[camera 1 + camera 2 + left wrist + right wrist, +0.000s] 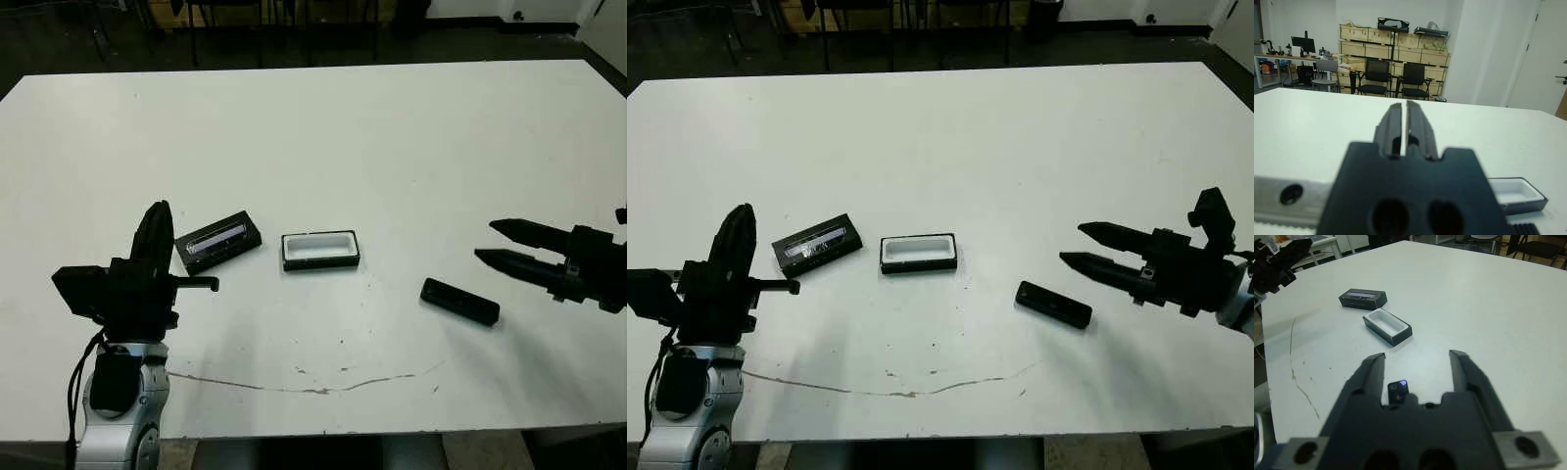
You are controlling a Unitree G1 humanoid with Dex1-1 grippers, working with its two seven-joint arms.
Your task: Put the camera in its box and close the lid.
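Note:
The camera (459, 302), a slim black bar, lies flat on the white table right of centre. The box (319, 250), black outside and white inside, sits open near the middle. To its left rests the lid (217, 241), flat and black with a glossy stripe. My right gripper (490, 242) is open, its tips just right of and slightly beyond the camera; in the right wrist view the camera's end (1398, 390) shows between the fingers near the gripper body. My left gripper (157, 223) is shut and empty, left of the lid.
A thin dark scratch line (313, 388) runs along the table near the front edge. Chairs (1388, 78) and stacked wooden crates (1396, 49) stand beyond the table's far side.

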